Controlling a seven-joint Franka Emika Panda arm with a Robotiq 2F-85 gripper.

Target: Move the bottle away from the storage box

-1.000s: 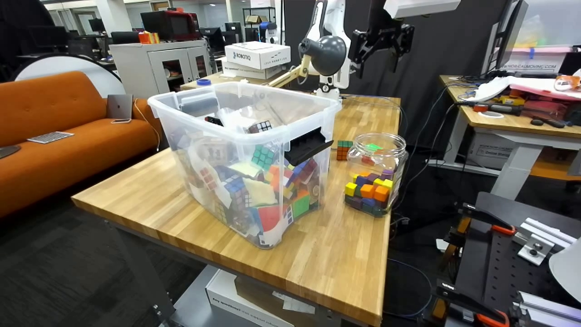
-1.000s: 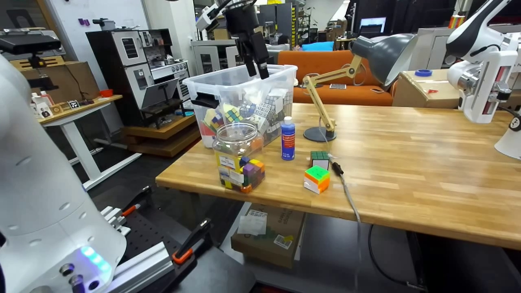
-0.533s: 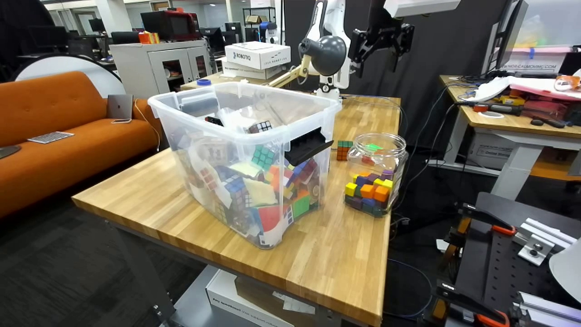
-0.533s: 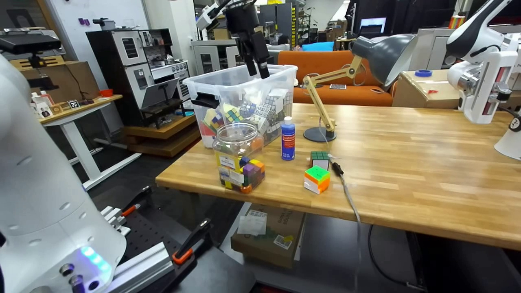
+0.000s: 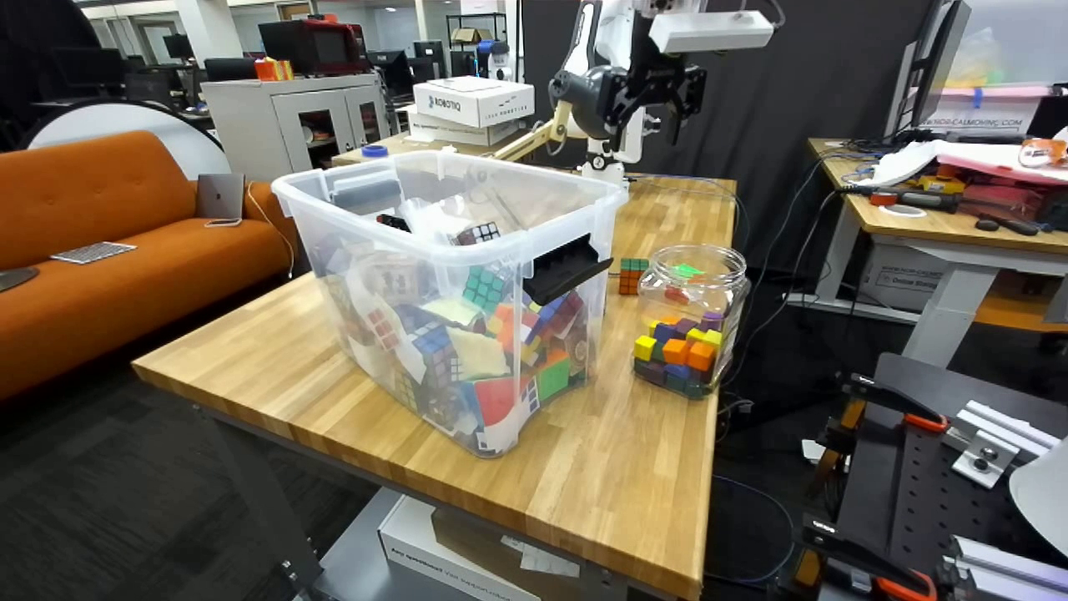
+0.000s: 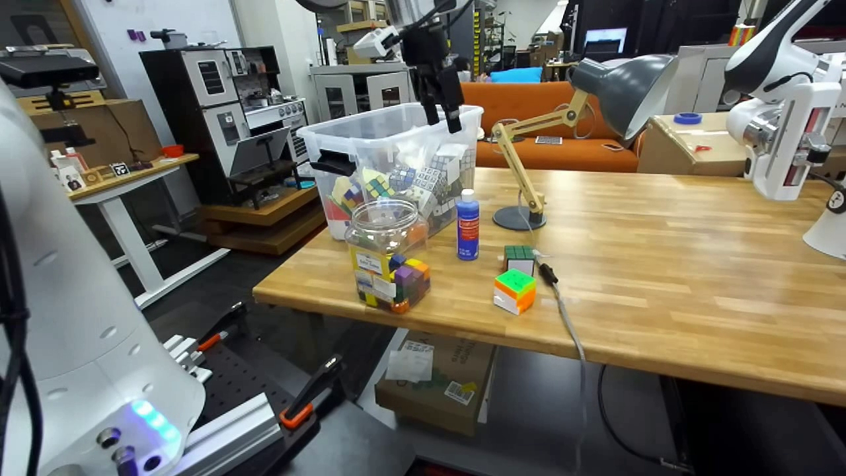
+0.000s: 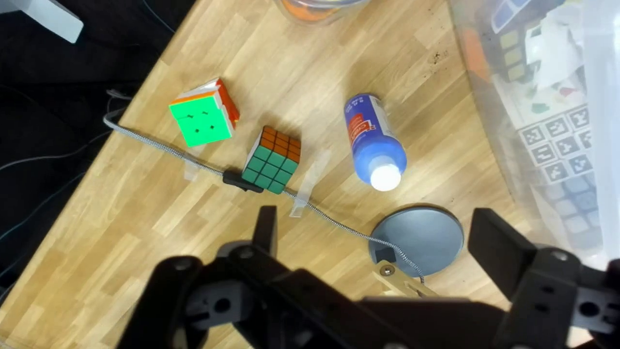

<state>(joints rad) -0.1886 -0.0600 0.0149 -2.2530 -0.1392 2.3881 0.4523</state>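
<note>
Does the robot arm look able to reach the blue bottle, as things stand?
Probably yes: the fingers are open, and in the wrist view nothing covers the upright bottle. The lamp and storage box close by might need care.

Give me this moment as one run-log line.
pincer: open, empty, above tabletop | bottle: upright, beside storage box, not touching | move away: not yet done

PLACE: robotics lab | lit robot base | white robot arm | ROBOTIQ-marked box | clamps on perforated plate
</note>
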